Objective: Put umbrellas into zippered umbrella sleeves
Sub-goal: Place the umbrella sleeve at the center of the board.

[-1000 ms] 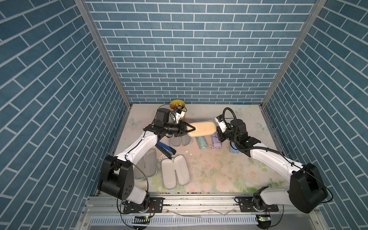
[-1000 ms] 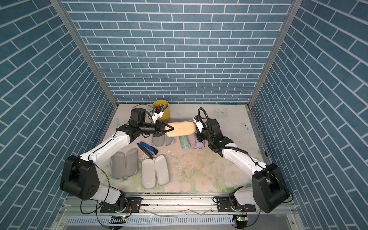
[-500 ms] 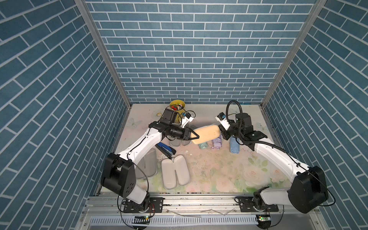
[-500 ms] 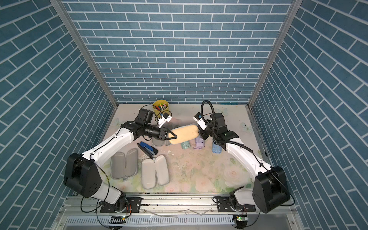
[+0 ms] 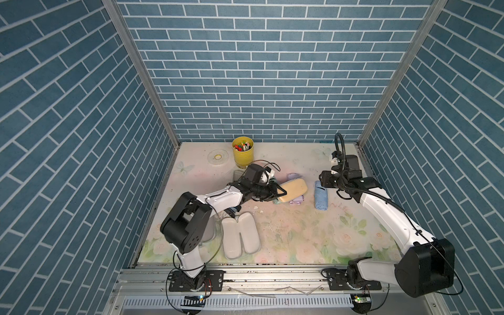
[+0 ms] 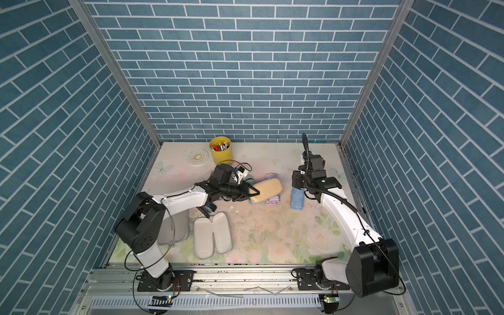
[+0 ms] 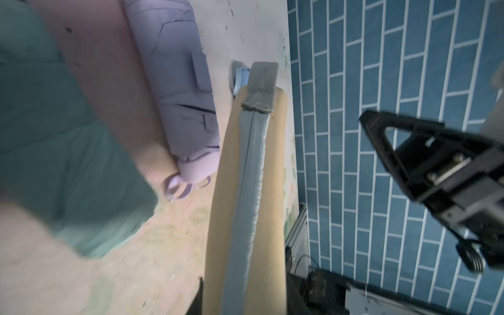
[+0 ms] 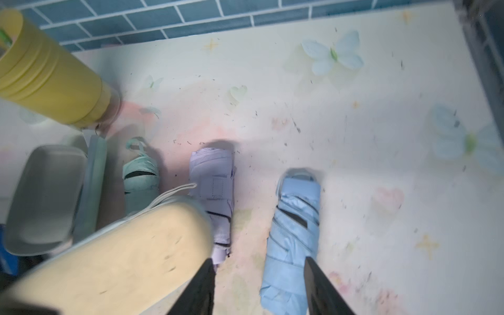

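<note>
Right claw [image 8: 257, 259] released cream sleeve [image 5: 294, 189], withdrew; left claw [image 5: 282, 190] holds it.

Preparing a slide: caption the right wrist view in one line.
Right tool open over the light blue umbrella, lilac umbrella and mint umbrella beside it, cream-tan sleeve in the foreground.

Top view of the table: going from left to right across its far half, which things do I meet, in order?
Clear round dish → yellow cup of pens → cream-tan sleeve → light blue umbrella. The mint umbrella and the lilac umbrella lie partly under the sleeve, so I leave them out.
</note>
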### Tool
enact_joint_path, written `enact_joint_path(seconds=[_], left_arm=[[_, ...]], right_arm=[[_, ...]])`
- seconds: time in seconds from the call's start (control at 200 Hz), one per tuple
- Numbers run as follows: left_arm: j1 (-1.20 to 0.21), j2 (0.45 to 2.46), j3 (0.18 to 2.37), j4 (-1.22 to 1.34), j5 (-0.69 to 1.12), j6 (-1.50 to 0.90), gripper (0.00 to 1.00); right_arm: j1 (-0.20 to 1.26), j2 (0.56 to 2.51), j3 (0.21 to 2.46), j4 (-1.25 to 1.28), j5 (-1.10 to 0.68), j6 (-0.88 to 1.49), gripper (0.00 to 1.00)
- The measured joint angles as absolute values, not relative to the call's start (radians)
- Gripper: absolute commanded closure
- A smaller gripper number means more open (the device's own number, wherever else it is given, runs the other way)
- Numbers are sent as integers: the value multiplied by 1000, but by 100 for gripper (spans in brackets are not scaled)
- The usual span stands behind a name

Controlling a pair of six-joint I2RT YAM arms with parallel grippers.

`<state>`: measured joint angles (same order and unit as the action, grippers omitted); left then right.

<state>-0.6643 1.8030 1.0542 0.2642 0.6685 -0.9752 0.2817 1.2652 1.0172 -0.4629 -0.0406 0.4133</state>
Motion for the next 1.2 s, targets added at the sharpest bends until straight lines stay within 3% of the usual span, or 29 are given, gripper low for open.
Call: enact_joint_path(seconds=[0.045, 0.1, 0.17, 0.205, 0.52, 0.755, 0.85, 0.92, 1.02, 1.075, 1.2], left_arm=[[-697, 1843, 1054, 359, 618, -1036, 98], [-730, 1879, 1054, 443, 561, -1090, 98], [-765, 1906, 1054, 514, 494, -1135, 98], [-779, 1911, 1054, 538, 467, -1149, 97], [-871, 1914, 1072, 676, 312, -1175, 95], [-897, 1947, 1113, 675, 286, -1169, 94], [-899, 1953, 1126, 668, 287, -1158, 89], [-895, 1960, 1134, 653, 277, -1143, 78], [-889, 1961, 1148, 621, 266, -1096, 50], [-884, 1956, 1156, 606, 271, -1055, 37], [-861, 1890, 1134, 552, 300, -988, 29]], right_arm=[[280, 1241, 984, -462, -74, 521, 35], [280, 1216, 949, -458, -110, 624, 20], [280, 1194, 919, -445, -152, 747, 16], [280, 1192, 917, -443, -166, 803, 10], [281, 1299, 944, -396, -178, 1016, 4], [281, 1414, 1026, -328, -180, 1021, 11], [280, 1454, 1040, -327, -182, 1012, 22], [280, 1489, 1063, -329, -190, 1000, 33], [271, 1534, 1111, -363, -196, 965, 53], [256, 1556, 1145, -390, -211, 935, 59], [178, 1637, 1254, -449, -205, 825, 63]])
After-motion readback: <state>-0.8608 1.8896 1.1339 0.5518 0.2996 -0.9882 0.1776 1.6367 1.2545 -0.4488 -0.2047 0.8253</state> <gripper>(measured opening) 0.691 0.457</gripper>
